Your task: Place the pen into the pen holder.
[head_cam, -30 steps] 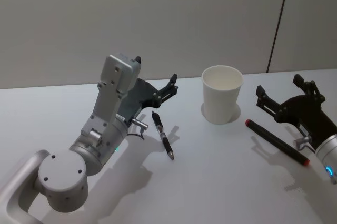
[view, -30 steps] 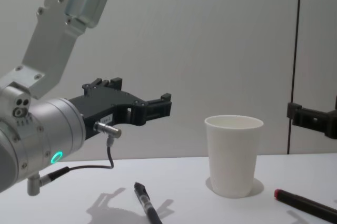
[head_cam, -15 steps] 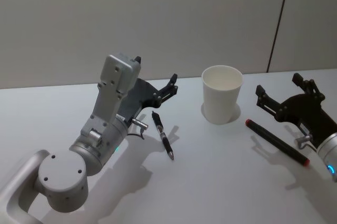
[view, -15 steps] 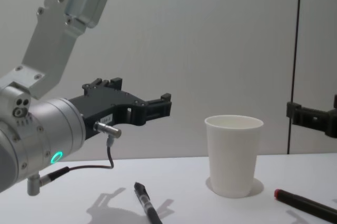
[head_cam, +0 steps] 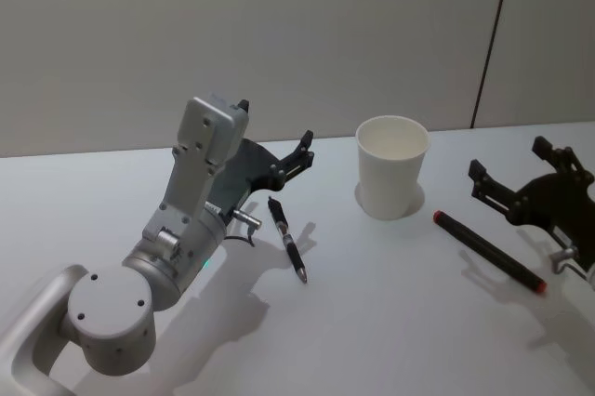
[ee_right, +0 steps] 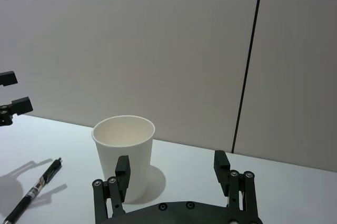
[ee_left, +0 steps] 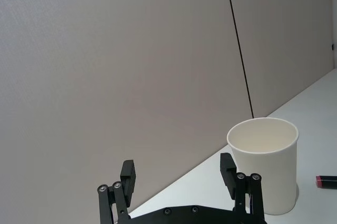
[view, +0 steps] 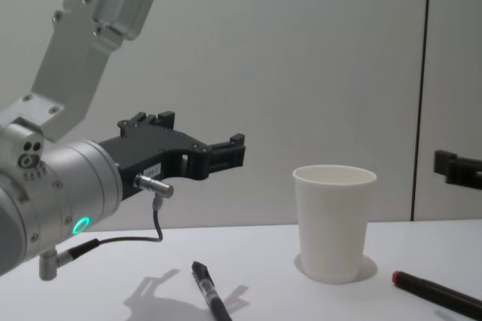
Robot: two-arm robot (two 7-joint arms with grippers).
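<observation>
— Where does the pen lie?

— The black pen (head_cam: 287, 240) lies flat on the white surface (head_cam: 372, 331), left of the paper cup (head_cam: 390, 187). It is a little nearer the robot than the cup and well apart from it. Its long axis runs roughly away from the robot. The writing tip is at the nearer end, slanted slightly towards the cup's side.

— What does it look like?

— It has a slim black barrel with a pale printed band about the middle and a clip at the far end. It looks round and light, so I judge that a nudge could roll it.

— Which hand is nearer?

— The left hand (head_cam: 304, 151). It hangs on the same side of the cup, above the pen's far end. Its fingers are spread, hold nothing, and point level out over the surface rather than down. I judge that it must tip downward and turn so that the fingers straddle the barrel across that long axis.

— And the other one?

— The right hand (head_cam: 509, 162) is off to the cup's right, also spread and holding nothing. A marker (head_cam: 487, 250), dark with red at its ends, lies on the surface on that side. It slants from near the cup's base outward and towards the robot, without touching the cup.

— And the cup itself?

— It stands upright and empty, with its mouth open upward.
</observation>
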